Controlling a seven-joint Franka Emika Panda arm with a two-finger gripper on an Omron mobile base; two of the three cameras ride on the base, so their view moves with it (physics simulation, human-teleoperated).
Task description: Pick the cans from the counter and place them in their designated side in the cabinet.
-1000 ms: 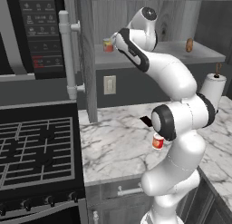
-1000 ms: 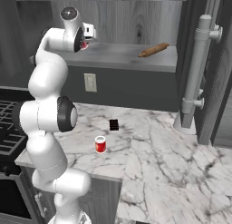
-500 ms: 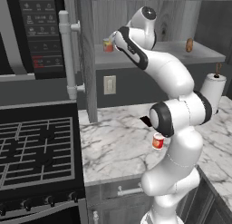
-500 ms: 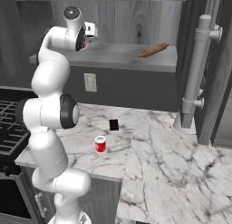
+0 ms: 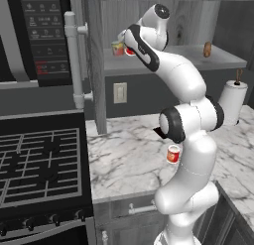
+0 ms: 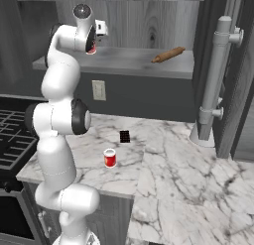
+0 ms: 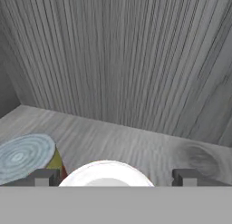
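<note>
Fingers of the two-finger gripper stood spread wide on either side of the pale-topped red can, not clamping it, on the grey wood-grain cabinet shelf. Just beside sat the yellowish-tan banded can. Another red can stood on the white marble counter.

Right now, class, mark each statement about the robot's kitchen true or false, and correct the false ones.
1. A red can stands on the marble counter. True.
2. The hand is clamped shut. False: its fingertips stand wide apart, either side of a pale can top.
3. A rolling pin lies on the cabinet shelf. True.
4. The paper towel roll sits on the stovetop. False: it stands on the counter, at the far end from the stovetop.
5. The hand is up at the shelf. True.
</note>
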